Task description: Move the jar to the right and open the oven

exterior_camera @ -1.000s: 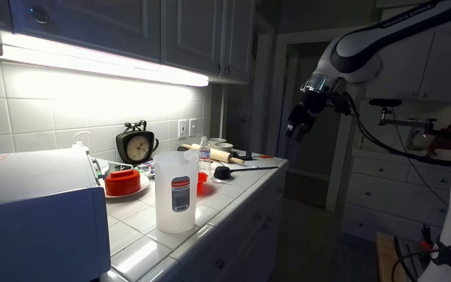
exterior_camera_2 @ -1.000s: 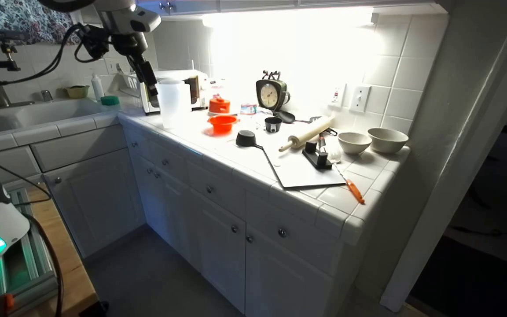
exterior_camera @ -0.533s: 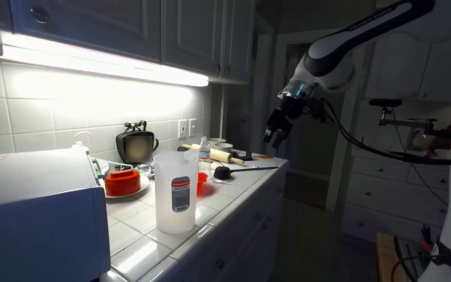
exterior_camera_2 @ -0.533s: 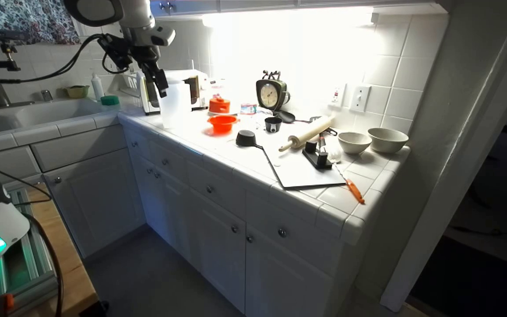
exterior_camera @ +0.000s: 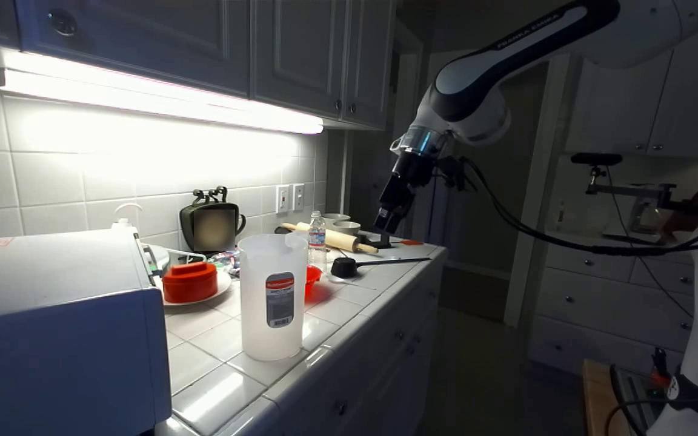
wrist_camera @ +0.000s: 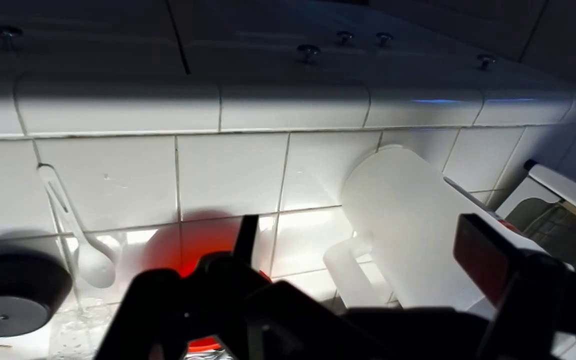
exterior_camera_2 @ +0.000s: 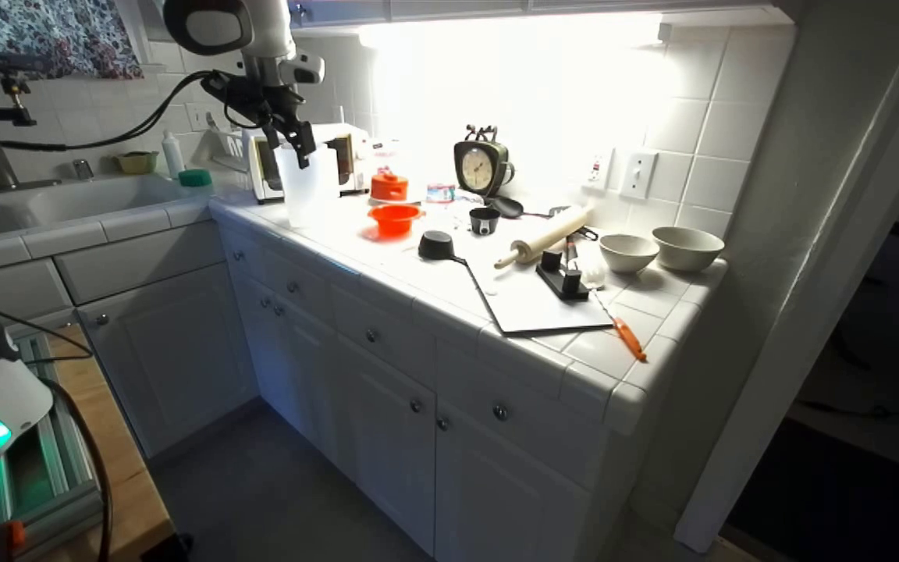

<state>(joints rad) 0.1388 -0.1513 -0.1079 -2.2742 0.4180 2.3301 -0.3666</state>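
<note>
The jar [exterior_camera: 254,303] is a tall translucent whitish pitcher with a handle and a red-and-grey label. It stands upright on the tiled counter beside the oven [exterior_camera: 64,339], a white boxy appliance. The jar [exterior_camera_2: 313,191] partly hides the oven [exterior_camera_2: 360,160] in an exterior view. My gripper [exterior_camera: 385,223] is open and empty, above the counter and apart from the jar. In an exterior view the gripper [exterior_camera_2: 290,151] overlaps the jar's top edge. In the wrist view, the jar [wrist_camera: 403,210] and its handle show beyond my spread fingers [wrist_camera: 358,225]; the oven [wrist_camera: 568,235] is at the right edge.
A red bowl [exterior_camera_2: 395,218], red lidded dish [exterior_camera_2: 389,187], clock [exterior_camera_2: 479,168], black measuring cup [exterior_camera_2: 435,245] and rolling pin [exterior_camera_2: 547,236] stand on the counter. A plastic bottle [exterior_camera: 317,245] stands behind the jar. Upper cabinets [exterior_camera: 300,54] and a lamp hang above.
The arm and open gripper have moved toward the counter and jar, leftward and slightly down in an exterior view. The jar and the oven have not moved.
</note>
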